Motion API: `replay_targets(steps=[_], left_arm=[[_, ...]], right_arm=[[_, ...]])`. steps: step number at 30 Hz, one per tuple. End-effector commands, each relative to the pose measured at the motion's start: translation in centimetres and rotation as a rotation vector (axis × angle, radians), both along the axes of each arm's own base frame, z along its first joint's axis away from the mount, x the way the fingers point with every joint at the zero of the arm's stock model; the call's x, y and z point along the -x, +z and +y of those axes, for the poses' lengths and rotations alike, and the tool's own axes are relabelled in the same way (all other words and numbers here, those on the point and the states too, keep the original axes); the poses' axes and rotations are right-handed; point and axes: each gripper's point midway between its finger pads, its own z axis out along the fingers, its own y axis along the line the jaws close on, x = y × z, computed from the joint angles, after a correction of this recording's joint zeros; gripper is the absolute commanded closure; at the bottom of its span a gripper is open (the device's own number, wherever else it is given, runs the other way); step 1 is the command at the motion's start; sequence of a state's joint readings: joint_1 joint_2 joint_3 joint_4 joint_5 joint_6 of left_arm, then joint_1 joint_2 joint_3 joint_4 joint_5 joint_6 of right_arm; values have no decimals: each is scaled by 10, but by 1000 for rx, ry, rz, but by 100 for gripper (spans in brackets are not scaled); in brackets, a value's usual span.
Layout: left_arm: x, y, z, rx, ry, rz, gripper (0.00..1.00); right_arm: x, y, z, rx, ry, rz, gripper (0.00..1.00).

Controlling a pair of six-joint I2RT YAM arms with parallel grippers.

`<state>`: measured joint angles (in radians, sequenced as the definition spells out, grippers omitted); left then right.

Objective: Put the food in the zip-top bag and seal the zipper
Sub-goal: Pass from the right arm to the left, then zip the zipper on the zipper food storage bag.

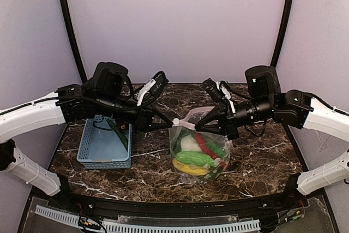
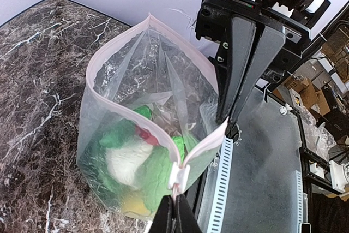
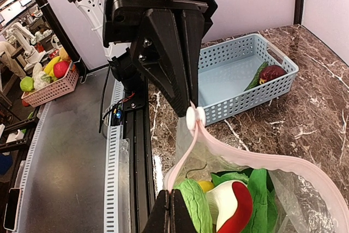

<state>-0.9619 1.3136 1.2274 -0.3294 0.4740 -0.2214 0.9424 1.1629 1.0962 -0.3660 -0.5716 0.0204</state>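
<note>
At counter centre, holding zip-top bag (image 1: pixel 199 151) up between both arms so food (image 1: pixel 193 159) is sitting low inside. My left end effector (image 2: pixel 174 208) clamping closed on white slider (image 2: pixel 178 175); right end effector (image 3: pixel 172 196) pinching zipper (image 2: pixel 204 144) just beside it, likely anchoring for sealing pull. Mouth gaping. Right wrist view showing what left wrist view is missing: basket (image 3: pixel 240 107) holding green long piece (image 3: pixel 255 77), dark red fruit (image 3: pixel 271 72).

Cannot see the far end of the basket (image 1: pixel 103 162), behind the left arm (image 1: pixel 109 105). Can tell apart the food (image 2: pixel 128 159) low in the bag (image 2: pixel 109 80), even through crinkled plastic. See only fingertips of left gripper (image 2: pixel 175 207) and right gripper (image 3: pixel 171 199), cropped below. Lose the bag's bottom in the right wrist view.
</note>
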Motion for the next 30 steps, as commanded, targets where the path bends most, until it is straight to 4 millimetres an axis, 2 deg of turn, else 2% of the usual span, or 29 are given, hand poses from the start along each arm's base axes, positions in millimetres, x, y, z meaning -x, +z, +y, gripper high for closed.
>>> replay_targets(steps=[1,5,10,12,15,22,30], left_arm=[[1,3,0,13,-18,-13,99],[4,5,2,15,-36,-26,99],[14,8,1,16,-93,-21,99],[19,8,0,7,-133,-3,99],[27,13,-2,11,-187,12,99],[30,18,-3,26,-218,-7,99],[30,21,-2,32,-215,-26,99]], right_arm=[[1,9,3,-37,11,-25,100],[5,17,3,-59,26,-21,100],[4,39,3,-91,24,-60,73],[1,46,5,-94,21,-74,66],[1,50,13,-84,60,-84,60],[0,38,33,-31,159,-41,49],[7,24,46,-16,253,18,46]])
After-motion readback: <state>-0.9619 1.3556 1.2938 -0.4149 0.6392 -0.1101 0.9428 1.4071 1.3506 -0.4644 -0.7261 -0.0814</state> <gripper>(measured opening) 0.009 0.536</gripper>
